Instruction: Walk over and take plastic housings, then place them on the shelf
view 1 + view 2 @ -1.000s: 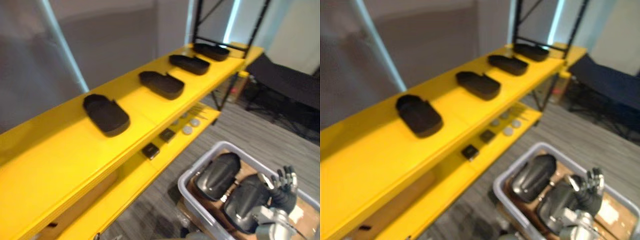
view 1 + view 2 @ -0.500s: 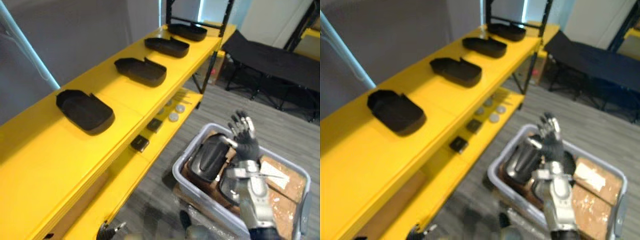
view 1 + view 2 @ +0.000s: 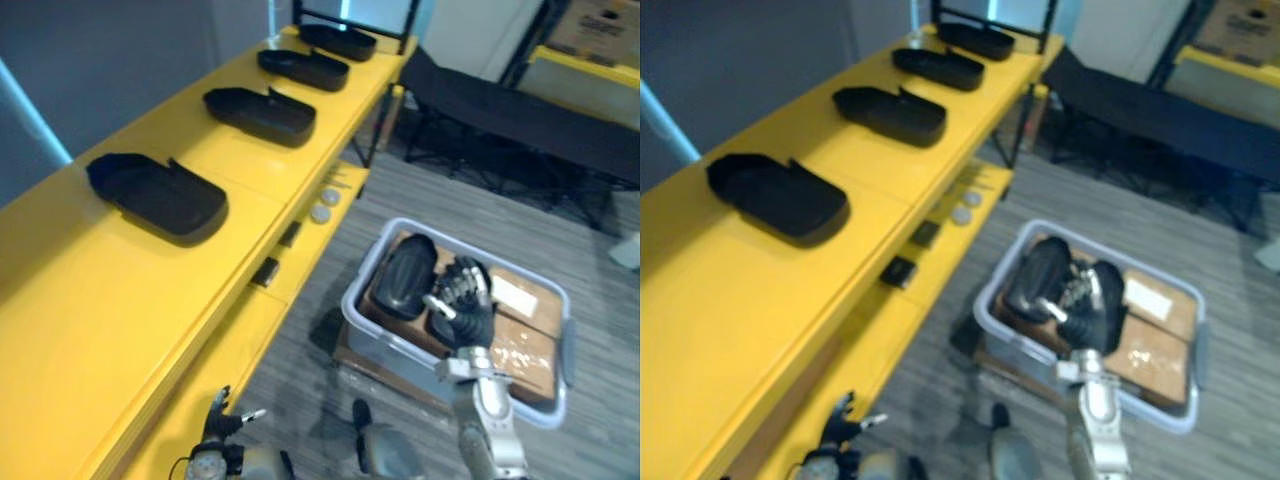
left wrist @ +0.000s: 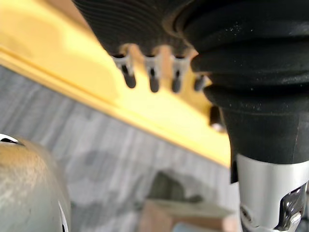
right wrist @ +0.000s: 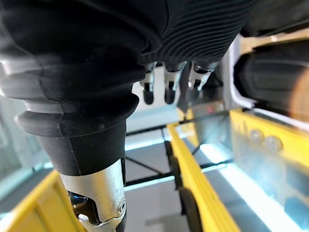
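Note:
Several black plastic housings lie in a row on the yellow shelf's top board (image 3: 120, 300); the nearest housing (image 3: 160, 195) sits at the left and another (image 3: 262, 112) lies further along. On the floor stands a grey bin (image 3: 395, 345) with a black housing (image 3: 403, 275) in it. A second housing (image 3: 1112, 290) lies beside it, under my right hand (image 3: 465, 300). That hand hovers over the bin with relaxed, open fingers (image 5: 166, 89) and holds nothing. My left hand (image 3: 225, 425) hangs low beside the shelf's front edge, its fingers (image 4: 152, 79) loose and empty.
The lower shelf board carries small grey discs (image 3: 322, 205) and small black boxes (image 3: 266, 272). Brown cardboard (image 3: 525, 340) lines the bin's right half. A black bench (image 3: 520, 110) stands behind the bin. A further yellow shelf (image 3: 585, 65) shows at the back right.
The camera has swung, so the whole picture shifted. My right hand moved across at about the same height, its fingers still spread, to over the housings in the bin.

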Tool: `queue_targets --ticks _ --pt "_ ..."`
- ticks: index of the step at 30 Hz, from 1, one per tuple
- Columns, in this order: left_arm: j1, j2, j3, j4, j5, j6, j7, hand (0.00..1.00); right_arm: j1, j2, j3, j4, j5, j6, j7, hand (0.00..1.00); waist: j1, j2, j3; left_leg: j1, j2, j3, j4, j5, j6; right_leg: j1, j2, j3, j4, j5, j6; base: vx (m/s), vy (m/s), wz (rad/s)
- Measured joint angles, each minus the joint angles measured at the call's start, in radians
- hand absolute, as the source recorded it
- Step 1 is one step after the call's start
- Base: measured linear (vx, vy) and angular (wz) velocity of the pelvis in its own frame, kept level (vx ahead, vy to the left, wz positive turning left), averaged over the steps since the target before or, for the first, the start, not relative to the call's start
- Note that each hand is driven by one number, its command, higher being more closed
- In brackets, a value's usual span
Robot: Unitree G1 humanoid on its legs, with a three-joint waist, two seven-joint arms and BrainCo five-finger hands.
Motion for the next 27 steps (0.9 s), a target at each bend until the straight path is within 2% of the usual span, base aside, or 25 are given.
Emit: queue_targets --ticks 2,4,7,8,9,10,11,12,13,14,15,16,17,18,20,22,24,26,27 --pt "0.015 0.008 0.038 0.007 -0.001 0.003 0.005 0.0 -0.007 0.012 0.05 0.018 0.019 0.008 -0.003 0.0 0.03 0.0 0.0 0.0 0.044 0.046 -0.035 0.036 -0.013 0.035 -0.072 -0.076 0.067 -0.022 -0.035 -0.16 -0.08 -0.8" --pt "0.048 0.028 0.068 0.01 -0.007 0.001 0.01 0.0 -0.007 0.035 0.087 0.036 0.0 0.011 -0.027 0.0 0.051 -0.014 -0.008 -0.003 0.064 0.088 -0.08 0.077 -0.033 0.077 -0.153 -0.101 0.074 -0.02 -0.037 -0.11 -0.174 -0.65" --pt "0.101 0.033 0.105 0.041 -0.007 -0.008 0.014 0.0 0.001 0.06 0.103 0.041 -0.021 0.029 -0.073 0.0 0.067 -0.025 -0.03 -0.05 0.094 0.144 -0.114 0.136 -0.067 0.103 -0.198 -0.099 -0.02 -0.01 -0.019 -0.11 -0.26 -0.68" --pt "0.11 0.033 0.109 0.051 -0.007 -0.008 0.014 0.0 0.006 0.062 0.103 0.045 -0.021 0.029 -0.082 0.0 0.068 -0.029 -0.035 -0.073 0.103 0.153 -0.106 0.144 -0.073 0.103 -0.2 -0.1 -0.052 -0.006 -0.012 -0.11 -0.361 -0.59" --pt "0.125 0.032 0.112 0.053 -0.007 -0.012 0.014 0.0 0.004 0.062 0.103 0.051 -0.019 0.029 -0.088 0.0 0.072 -0.034 -0.039 -0.103 0.12 0.167 -0.078 0.152 -0.081 0.105 -0.2 -0.104 -0.115 0.008 0.011 -0.12 -0.424 -0.6" --pt "0.142 0.029 0.111 0.054 -0.008 -0.04 0.015 0.0 0.005 0.062 0.091 0.051 -0.017 0.028 -0.084 0.0 0.078 -0.047 -0.042 -0.169 0.142 0.174 -0.008 0.154 -0.084 0.124 -0.192 -0.132 -0.246 0.074 0.091 -0.12 -0.455 -0.53" --pt "0.138 0.028 0.112 0.057 -0.01 -0.048 0.015 0.0 0.005 0.057 0.081 0.052 -0.014 0.028 -0.081 0.0 0.08 -0.054 -0.042 -0.189 0.15 0.17 0.019 0.153 -0.085 0.147 -0.192 -0.154 -0.292 0.034 0.143 -0.17 -0.566 -0.51" --pt "0.127 -0.004 0.119 0.054 -0.032 -0.062 0.019 0.0 0.003 0.037 0.051 0.055 -0.001 0.031 -0.074 0.0 0.083 -0.024 -0.025 -0.207 0.168 0.16 0.04 0.164 -0.102 0.183 -0.17 -0.167 -0.376 -0.008 0.207 -0.16 -0.462 -0.38" --pt "0.118 -0.037 0.112 0.046 -0.06 -0.073 0.018 0.0 -0.003 0.01 0.009 0.056 0.015 0.031 -0.064 0.0 0.08 0.008 -0.003 -0.208 0.184 0.15 0.027 0.186 -0.135 0.205 -0.148 -0.186 -0.435 -0.029 0.235 -0.21 -0.499 -0.41" --pt "0.112 -0.058 0.105 0.045 -0.08 -0.077 0.018 0.0 -0.007 -0.01 -0.016 0.061 0.019 0.031 -0.065 0.0 0.077 0.023 0.008 -0.208 0.187 0.134 0.012 0.2 -0.156 0.204 -0.137 -0.184 -0.449 -0.036 0.236 -0.15 -0.273 -0.33" --pt "0.105 -0.093 0.097 0.046 -0.105 -0.077 0.017 0.0 -0.022 -0.038 -0.057 0.075 0.02 0.031 -0.071 0.0 0.071 0.059 0.025 -0.203 0.186 0.099 -0.017 0.216 -0.177 0.199 -0.119 -0.178 -0.452 -0.037 0.233 -0.2 -0.237 -0.33" --pt "0.108 -0.11 0.096 0.047 -0.127 -0.081 0.016 0.0 -0.036 -0.063 -0.102 0.102 0.019 0.027 -0.087 0.0 0.065 0.078 0.033 -0.191 0.178 0.07 -0.057 0.235 -0.199 0.186 -0.112 -0.168 -0.447 -0.036 0.224 -0.19 -0.128 -0.47" --pt "0.122 -0.111 0.093 0.045 -0.133 -0.086 0.014 0.0 -0.046 -0.08 -0.168 0.139 0.019 0.02 -0.111 0.0 0.065 0.081 0.035 -0.175 0.161 0.037 -0.112 0.262 -0.21 0.157 -0.104 -0.15 -0.433 -0.042 0.212 -0.19 -0.107 -0.43" --pt "0.129 -0.11 0.089 0.045 -0.135 -0.09 0.015 0.0 -0.055 -0.089 -0.219 0.159 0.021 0.011 -0.139 0.0 0.064 0.079 0.036 -0.172 0.146 0.007 -0.152 0.279 -0.216 0.14 -0.097 -0.146 -0.433 -0.049 0.204 -0.19 -0.116 -0.32" --pt "0.131 -0.091 0.074 0.042 -0.136 -0.099 0.021 0.0 -0.121 -0.098 -0.329 0.241 0.041 -0.008 -0.192 0.0 0.064 0.059 0.051 -0.155 0.119 -0.035 -0.253 0.339 -0.222 0.106 -0.096 -0.158 -0.438 -0.042 0.201 -0.13 -0.088 -0.14" --pt "0.119 -0.074 0.066 0.043 -0.138 -0.1 0.022 0.0 -0.195 -0.132 -0.353 0.338 0.048 -0.002 -0.215 0.0 0.067 0.038 0.067 -0.157 0.097 -0.073 -0.279 0.351 -0.219 0.096 -0.096 -0.166 -0.444 -0.03 0.206 -0.07 -0.009 0.0" --pt "0.104 -0.063 0.057 0.046 -0.138 -0.098 0.015 0.0 -0.269 -0.169 -0.366 0.435 0.063 0.007 -0.222 0.0 0.074 0.036 0.081 -0.161 0.075 -0.094 -0.278 0.352 -0.218 0.106 -0.116 -0.189 -0.45 -0.013 0.217 -0.05 0.038 0.18" --pt "0.085 -0.062 0.045 0.043 -0.141 -0.097 0.012 0.0 -0.364 -0.215 -0.37 0.526 0.061 0.046 -0.228 0.0 0.092 0.044 0.096 -0.161 0.054 -0.098 -0.276 0.355 -0.212 0.115 -0.133 -0.193 -0.46 0.01 0.216 0.01 0.07 0.2" --pt "0.068 -0.061 0.034 0.042 -0.155 -0.097 0.008 0.0 -0.441 -0.255 -0.37 0.601 0.061 0.072 -0.236 0.0 0.094 0.056 0.112 -0.173 0.041 -0.118 -0.272 0.357 -0.207 0.133 -0.139 -0.211 -0.48 0.025 0.219 0.01 0.071 0.43"
